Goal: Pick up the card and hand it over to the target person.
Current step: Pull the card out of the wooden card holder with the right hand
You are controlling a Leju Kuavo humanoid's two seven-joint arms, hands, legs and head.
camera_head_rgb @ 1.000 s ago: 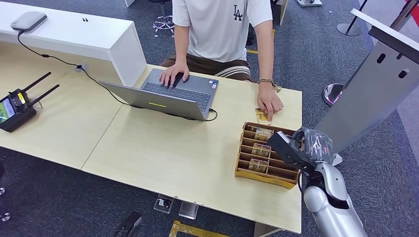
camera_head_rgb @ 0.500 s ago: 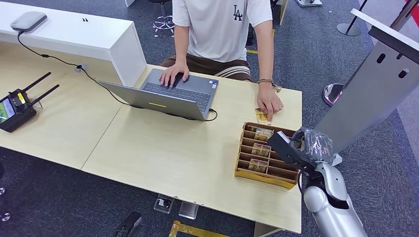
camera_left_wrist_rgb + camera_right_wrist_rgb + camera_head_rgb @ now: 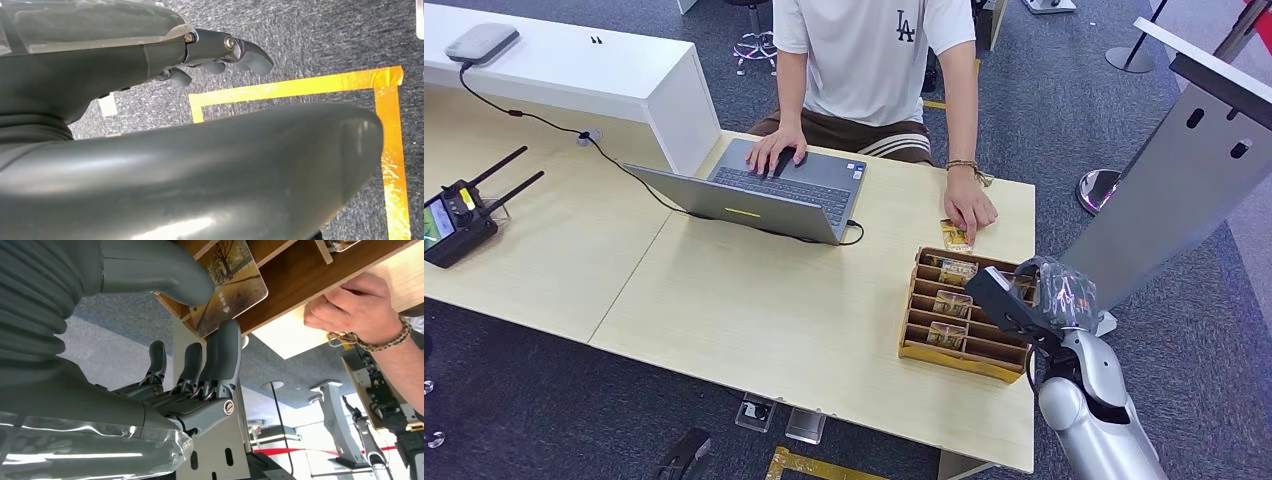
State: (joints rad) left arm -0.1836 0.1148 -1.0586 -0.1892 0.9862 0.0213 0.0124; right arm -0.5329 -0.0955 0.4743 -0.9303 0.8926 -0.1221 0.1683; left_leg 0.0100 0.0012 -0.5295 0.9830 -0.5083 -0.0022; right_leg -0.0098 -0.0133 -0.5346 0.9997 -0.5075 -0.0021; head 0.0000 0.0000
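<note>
Nothing has shifted that I can make out since a second ago: my right hand (image 3: 1014, 305) hangs at the same spot over the far right end of the wooden card tray (image 3: 917, 348), and the person's hand (image 3: 969, 212) rests on the same loose card (image 3: 955, 236) on the table (image 3: 754, 310).

From the right wrist view, the thumb lies on one face of a card (image 3: 231, 282) with a tree picture and the darker fingers (image 3: 227, 357) stand just behind its other face. It looks like a pinch forming, but I cannot tell whether the pads are actually pressing, so I won't call it held. That card stands in a slot of the tray, right at my fingertips, its long axis running along the slot, across the tray.

My right hand is the nearer one by far. My left hand (image 3: 220, 52) hangs down over the carpet, fingers only slightly bent, grasping nothing.

Counts from the head view: 1 tray, 3 cards showing in its slots left of my hand, 1 more at my fingers, 1 card on the table under the person's hand, 1 laptop (image 3: 764, 190), 1 person.

The handover direction lies beyond the tray, toward that resting hand.
</note>
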